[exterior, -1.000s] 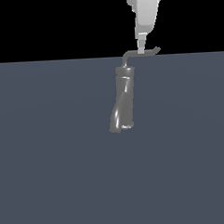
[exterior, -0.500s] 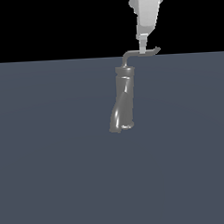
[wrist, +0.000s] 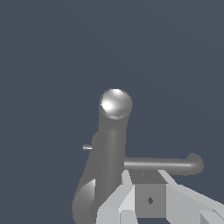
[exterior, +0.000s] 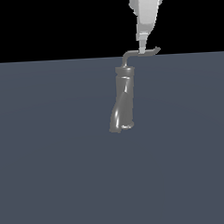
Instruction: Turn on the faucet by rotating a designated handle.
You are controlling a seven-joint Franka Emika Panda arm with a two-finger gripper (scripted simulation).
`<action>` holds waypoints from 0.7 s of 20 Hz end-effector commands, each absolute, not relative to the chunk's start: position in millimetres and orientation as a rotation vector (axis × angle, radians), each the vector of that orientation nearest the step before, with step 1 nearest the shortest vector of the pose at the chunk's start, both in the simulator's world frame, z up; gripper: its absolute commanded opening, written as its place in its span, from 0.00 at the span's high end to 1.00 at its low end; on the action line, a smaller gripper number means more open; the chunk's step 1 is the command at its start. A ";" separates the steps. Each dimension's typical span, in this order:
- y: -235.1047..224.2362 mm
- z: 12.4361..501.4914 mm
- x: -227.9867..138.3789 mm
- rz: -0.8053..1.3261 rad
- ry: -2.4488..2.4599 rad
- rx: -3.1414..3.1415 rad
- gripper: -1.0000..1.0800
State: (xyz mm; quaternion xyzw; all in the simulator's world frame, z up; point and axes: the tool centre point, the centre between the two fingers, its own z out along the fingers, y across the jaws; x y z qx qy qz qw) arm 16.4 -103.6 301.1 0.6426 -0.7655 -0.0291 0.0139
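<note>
Faucet (exterior: pixel 122 104) upright mid-scene on grey floor (exterior: pixel 52 173), long axis vertical | handle (exterior: pixel 141 53) at its top, lying level, pointing to exterior view's right, tip upturned | gripper (exterior: pixel 142 51) above, touching handle mid-rod; jaw state cannot tell

No legible text, label, brand, number or sign on anything in either view.

A bare simulated test scene is shown, not a furnished room. A flat, featureless slate-grey surface (exterior: pixel 52 173) is seen under a plain black backdrop (exterior: pixel 49 24). Only a glossy grey faucet (exterior: pixel 122 101) is rendered on it, with no walls or furniture.
</note>
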 end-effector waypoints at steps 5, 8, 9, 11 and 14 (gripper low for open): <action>-139.5 300.3 51.3 -0.003 -2.447 1.973 1.00; -144.4 300.3 57.1 -0.002 -2.452 1.966 1.00; -146.1 300.3 59.0 -0.002 -2.453 1.964 1.00; -149.4 300.4 62.8 -0.001 -2.456 1.960 1.00; -152.7 300.4 66.5 0.000 -2.459 1.955 1.00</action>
